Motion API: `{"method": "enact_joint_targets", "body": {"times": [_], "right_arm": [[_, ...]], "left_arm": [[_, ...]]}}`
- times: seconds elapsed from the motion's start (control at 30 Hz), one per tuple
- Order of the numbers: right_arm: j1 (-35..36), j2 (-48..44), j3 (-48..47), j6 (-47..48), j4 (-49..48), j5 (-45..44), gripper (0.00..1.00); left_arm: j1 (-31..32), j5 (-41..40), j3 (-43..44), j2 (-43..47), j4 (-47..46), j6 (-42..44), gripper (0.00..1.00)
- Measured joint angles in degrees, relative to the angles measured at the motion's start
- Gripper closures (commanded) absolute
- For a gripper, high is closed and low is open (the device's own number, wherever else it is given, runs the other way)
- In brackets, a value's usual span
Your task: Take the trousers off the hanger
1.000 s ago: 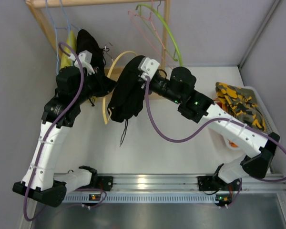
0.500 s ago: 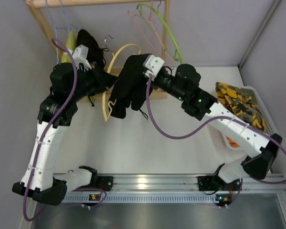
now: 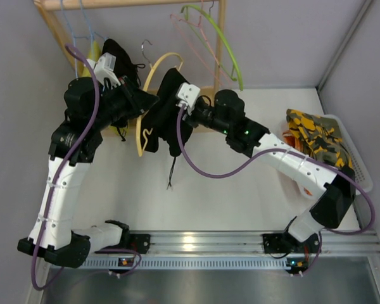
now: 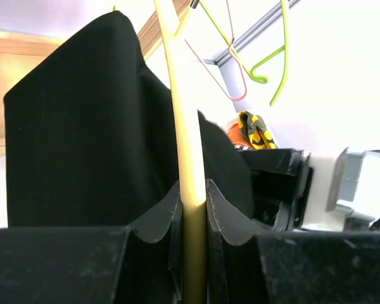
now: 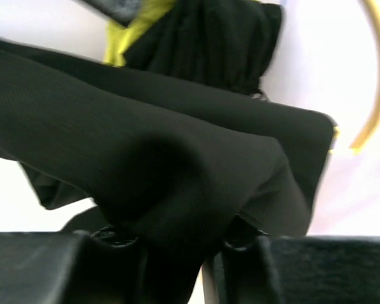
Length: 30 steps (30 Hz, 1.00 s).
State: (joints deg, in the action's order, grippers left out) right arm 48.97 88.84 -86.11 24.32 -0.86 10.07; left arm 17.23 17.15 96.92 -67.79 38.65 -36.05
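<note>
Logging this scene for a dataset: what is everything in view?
trousers: one, black, draped over the hanger
hanger: one, cream-yellow, before the rack
second garment: one, black, rack's left
green hanger: one, rack's right
pink wire hangers: count unclear, beside the green hanger
blue wire hangers: count unclear, rack's left
camouflage cloth: one, yellow-and-black, table's right edge
rack: one, wooden, table's back
table: one, white, beneath everything
left gripper: one, black, shut on the hanger
right gripper: one, black, opening around the trousers
</note>
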Motion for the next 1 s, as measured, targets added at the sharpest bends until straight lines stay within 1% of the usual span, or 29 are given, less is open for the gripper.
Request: {"method": "enact_joint_targets", "body": {"times": [0.07, 0.1, 0.13, 0.2, 0.27, 0.3, 0.4, 0.5, 0.63, 0.8, 0.93, 1.0], "right_arm": [[0.44, 0.2, 0.24, -1.03, 0.15, 1.49, 0.7], [0.7, 0.35, 0.24, -1.46, 0.13, 2.03, 0.64], [1.11, 0.57, 0.24, -2.14, 0.04, 2.6, 0.61], [1.99, 1.03, 0.22, -3.56, 0.04, 3.5, 0.5], [2.89, 1.86, 0.09, -5.01, 0.02, 4.28, 0.46], [3.32, 2.43, -0.07, -5.64, 0.09, 4.7, 0.42], [4.37, 4.13, -0.74, -7.37, 0.07, 5.29, 0.4], [5.14, 5.38, -1.29, -8.13, 0.07, 4.59, 0.41], [5.66, 6.4, -1.55, -8.44, -0.66, 1.36, 0.45], [5.75, 8.11, -3.02, -9.6, -2.16, -4.0, 0.44], [5.75, 8.98, -4.11, -11.52, -3.5, -5.55, 0.46], [5.77, 9.55, -4.92, -12.28, -3.85, -6.14, 0.45]], "left_arm": [[0.0, 0.11, 0.24, -0.07, 0.02, -0.2, 1.0], [0.0, 0.2, 0.46, -0.17, 0.07, -0.33, 1.0], [0.0, 0.28, 0.63, -0.26, 0.07, -0.48, 1.0], [0.0, 0.5, 0.83, -0.42, 0.07, -0.74, 1.0], [0.0, 0.74, 1.03, -0.63, 0.09, -1.11, 1.0], [0.0, 0.87, 1.14, -0.76, 0.13, -1.25, 1.0], [0.0, 1.11, 1.36, -1.09, 0.24, -1.53, 1.0], [0.0, 1.25, 1.36, -1.18, 0.44, -1.68, 1.0], [-0.02, 1.22, 1.36, -1.18, 0.42, -1.79, 1.0], [-0.07, 1.25, 1.44, -1.22, 0.39, -1.97, 1.0], [-0.11, 1.25, 1.44, -1.22, 0.37, -2.36, 1.0], [-0.13, 1.25, 1.44, -1.22, 0.37, -2.84, 1.0]]}}
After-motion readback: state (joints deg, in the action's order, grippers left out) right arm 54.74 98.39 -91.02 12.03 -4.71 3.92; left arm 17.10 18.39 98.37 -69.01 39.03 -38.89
